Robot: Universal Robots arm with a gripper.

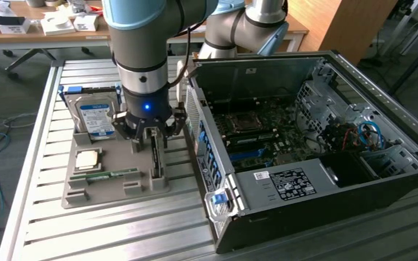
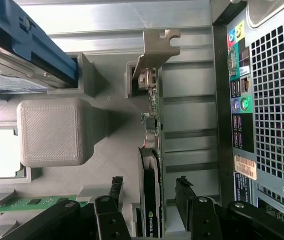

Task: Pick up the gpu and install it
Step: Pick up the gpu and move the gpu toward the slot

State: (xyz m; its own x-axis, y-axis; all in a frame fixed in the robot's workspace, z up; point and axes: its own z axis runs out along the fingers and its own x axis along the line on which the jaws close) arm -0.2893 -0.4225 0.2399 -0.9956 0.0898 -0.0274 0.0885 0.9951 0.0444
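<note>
A ribbed aluminium bench (image 1: 85, 234) stands in an office-like room, with a cluttered wooden desk (image 1: 158, 26) behind and loose cables on the floor. It carries an open black computer case (image 1: 325, 185) on the exterior view's right and a grey, matte printed holder (image 1: 107, 193) beside it. The gpu (image 2: 152, 150), a thin dark board with a pale metal end bracket, stands on edge in the holder's slot, and the pincer (image 1: 149, 138) hangs spread wide, one black finger (image 2: 184, 195) on either side of the card, gaps showing.
</note>
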